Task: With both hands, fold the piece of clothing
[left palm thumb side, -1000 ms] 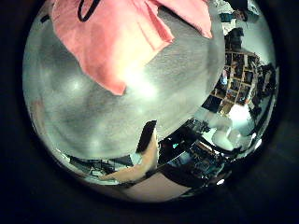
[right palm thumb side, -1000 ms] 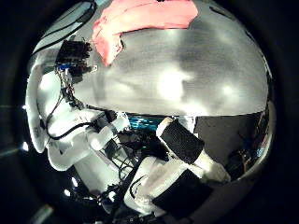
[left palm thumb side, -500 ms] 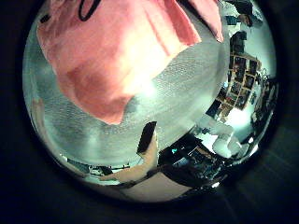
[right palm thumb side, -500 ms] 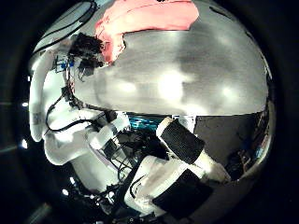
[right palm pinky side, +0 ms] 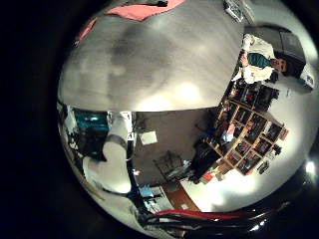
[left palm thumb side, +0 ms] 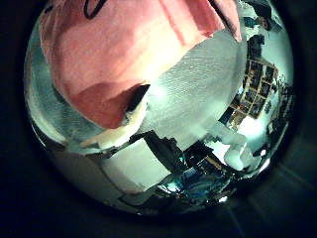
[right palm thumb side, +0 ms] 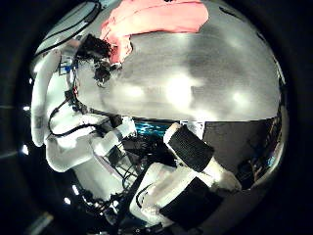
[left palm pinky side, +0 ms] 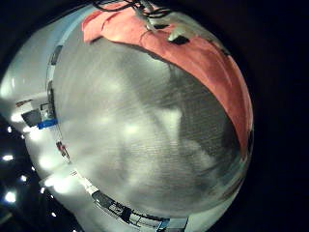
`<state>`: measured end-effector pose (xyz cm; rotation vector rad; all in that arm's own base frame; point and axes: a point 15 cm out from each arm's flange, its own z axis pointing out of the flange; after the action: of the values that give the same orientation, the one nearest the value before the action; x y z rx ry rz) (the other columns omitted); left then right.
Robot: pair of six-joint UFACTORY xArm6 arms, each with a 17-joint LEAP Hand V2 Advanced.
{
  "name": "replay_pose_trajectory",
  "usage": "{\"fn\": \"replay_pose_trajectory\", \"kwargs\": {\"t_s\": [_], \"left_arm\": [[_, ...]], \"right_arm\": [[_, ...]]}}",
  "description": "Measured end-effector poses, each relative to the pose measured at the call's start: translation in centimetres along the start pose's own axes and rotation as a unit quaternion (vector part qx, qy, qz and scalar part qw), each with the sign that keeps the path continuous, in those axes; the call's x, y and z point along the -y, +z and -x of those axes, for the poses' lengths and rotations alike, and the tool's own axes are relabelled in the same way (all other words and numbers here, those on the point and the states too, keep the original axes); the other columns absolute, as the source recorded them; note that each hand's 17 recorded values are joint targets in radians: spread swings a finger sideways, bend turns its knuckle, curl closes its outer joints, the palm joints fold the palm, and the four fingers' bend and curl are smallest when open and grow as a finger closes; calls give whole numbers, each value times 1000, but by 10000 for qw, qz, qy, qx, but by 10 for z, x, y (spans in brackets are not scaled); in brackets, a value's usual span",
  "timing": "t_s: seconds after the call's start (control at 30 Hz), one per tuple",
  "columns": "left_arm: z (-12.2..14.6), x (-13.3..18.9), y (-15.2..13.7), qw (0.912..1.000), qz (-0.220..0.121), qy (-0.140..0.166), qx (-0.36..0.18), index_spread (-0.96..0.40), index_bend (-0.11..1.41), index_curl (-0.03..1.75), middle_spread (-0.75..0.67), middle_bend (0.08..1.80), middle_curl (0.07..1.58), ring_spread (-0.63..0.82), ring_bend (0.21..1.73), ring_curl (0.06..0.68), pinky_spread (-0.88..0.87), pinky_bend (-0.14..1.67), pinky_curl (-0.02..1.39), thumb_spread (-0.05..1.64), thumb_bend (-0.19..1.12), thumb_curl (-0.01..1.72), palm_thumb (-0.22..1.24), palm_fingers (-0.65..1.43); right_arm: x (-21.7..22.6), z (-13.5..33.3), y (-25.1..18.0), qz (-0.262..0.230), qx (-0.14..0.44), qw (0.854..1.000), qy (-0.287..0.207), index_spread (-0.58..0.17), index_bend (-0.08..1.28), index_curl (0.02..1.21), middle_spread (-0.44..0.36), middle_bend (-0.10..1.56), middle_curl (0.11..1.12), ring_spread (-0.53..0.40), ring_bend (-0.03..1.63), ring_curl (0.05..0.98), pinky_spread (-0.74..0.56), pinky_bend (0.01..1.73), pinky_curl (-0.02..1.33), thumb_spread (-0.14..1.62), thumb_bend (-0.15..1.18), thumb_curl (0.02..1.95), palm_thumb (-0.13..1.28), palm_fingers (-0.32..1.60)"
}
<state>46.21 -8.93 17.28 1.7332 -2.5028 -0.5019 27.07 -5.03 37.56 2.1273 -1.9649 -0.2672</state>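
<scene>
Bare grey counter [right palm thumb side: 196, 78] stretches wide beside a pink garment [right palm thumb side: 156, 18] bunched at its far edge. Left hand [right palm thumb side: 98, 54] hovers at the cloth's corner; right hand is away from the cloth, and neither grip can be made out.

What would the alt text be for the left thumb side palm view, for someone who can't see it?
A pink piece of clothing fills much of the view, close under the left hand's palm, lying on a grey table. Beyond the table edge are room furnishings and shelves.
</scene>
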Motion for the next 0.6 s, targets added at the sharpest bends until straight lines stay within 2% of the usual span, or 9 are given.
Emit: {"fn": "replay_pose_trajectory", "kwargs": {"t_s": [0.1, 0.2, 0.4, 0.6], "left_arm": [[1, -6, -2, 10000, 8, -41, -1, -226, 332, 477, -297, 839, 605, -323, 923, 299, -92, 242, 266, 955, 3, 353, 465, 886], [4, -11, -7, 10000, -28, -87, -16, -312, 352, 530, -369, 877, 652, -422, 1036, 353, -280, 340, 296, 1004, 27, 364, 578, 1028], [15, -22, -16, 9997, -121, -190, -45, -457, 408, 667, -449, 915, 751, -471, 1167, 443, -553, 675, 428, 1083, 59, 408, 748, 1138], [23, -30, -37, 9989, -367, -286, -111, -562, 455, 819, -499, 965, 824, -473, 1261, 491, -645, 924, 534, 1095, 45, 467, 822, 1149]], "right_arm": [[0, -1, 0, 3, 4, 10000, 8, -376, 156, 269, -50, 240, 364, 17, 518, 253, 289, 462, 264, 1300, -13, 333, 544, 207], [0, 0, 1, 10, 9, 10000, -6, -375, 155, 269, -45, 242, 365, 17, 522, 254, 289, 460, 264, 1301, -13, 333, 544, 209], [4, 0, 4, 63, 18, 10000, -13, -375, 149, 265, -48, 244, 365, 2, 548, 260, 270, 457, 263, 1301, -13, 333, 544, 219], [22, -2, 22, 365, 77, 9993, -62, -377, 147, 260, -73, 252, 366, -26, 576, 266, 225, 472, 266, 1291, -13, 338, 557, 234]]}}
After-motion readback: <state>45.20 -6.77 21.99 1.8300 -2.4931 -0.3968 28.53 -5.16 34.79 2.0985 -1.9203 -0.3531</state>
